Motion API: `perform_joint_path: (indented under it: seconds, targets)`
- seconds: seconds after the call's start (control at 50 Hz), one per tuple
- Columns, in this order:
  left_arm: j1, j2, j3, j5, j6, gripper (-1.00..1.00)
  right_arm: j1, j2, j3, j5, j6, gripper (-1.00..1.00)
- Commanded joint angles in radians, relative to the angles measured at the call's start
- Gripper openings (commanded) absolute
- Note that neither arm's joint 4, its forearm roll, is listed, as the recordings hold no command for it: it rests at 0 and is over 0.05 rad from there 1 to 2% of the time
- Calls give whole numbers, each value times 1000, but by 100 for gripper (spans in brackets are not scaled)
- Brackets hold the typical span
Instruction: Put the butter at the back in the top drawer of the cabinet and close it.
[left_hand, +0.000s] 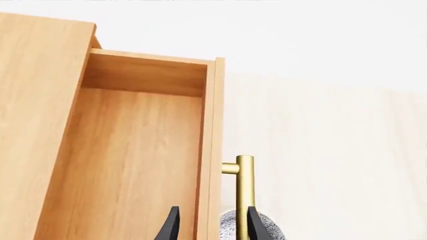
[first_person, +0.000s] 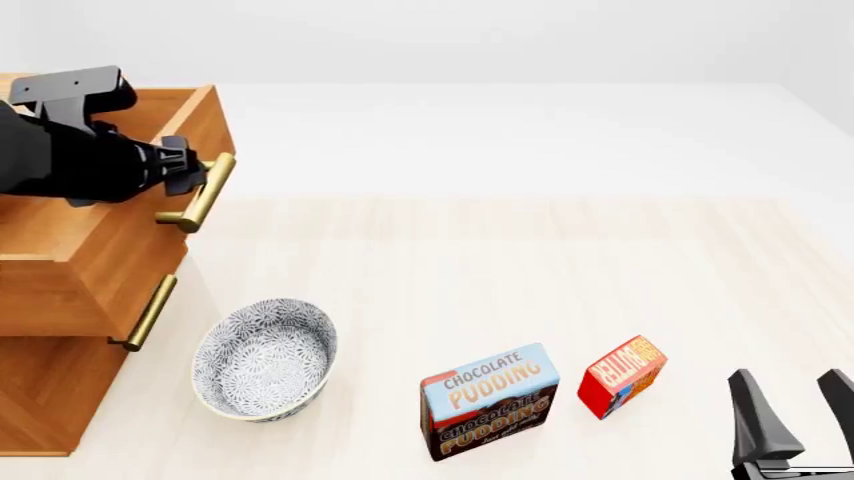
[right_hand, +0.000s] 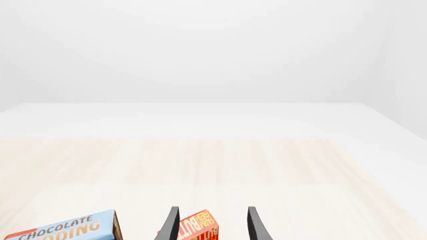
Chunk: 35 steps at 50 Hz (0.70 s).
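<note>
The cabinet stands at the table's left edge with its top drawer pulled out. In the left wrist view the top drawer has a bare wooden floor. My left gripper is at the drawer's brass handle and open. Its fingers straddle the drawer front, one inside the drawer, the other at the handle. The butter lies on the table at the front right. My right gripper hovers open just right of it. In the right wrist view the butter shows between the gripper's fingers.
A patterned bowl sits in front of the cabinet, below the open drawer, and shows as the bowl in the left wrist view. A Chocolate Pudding box stands left of the butter. A lower drawer handle juts out.
</note>
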Motion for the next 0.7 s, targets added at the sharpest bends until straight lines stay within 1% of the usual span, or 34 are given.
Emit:
perform_joint_path:
  seconds: [0.02,0.38,0.7]
  targets:
    - [-13,42,26,-12,2,100,0,0,0,0,0,100]
    - [-23,44,30,-18,4,100,0,0,0,0,0,100]
    - [-37,21,1,6,20,100,0,0,0,0,0,100]
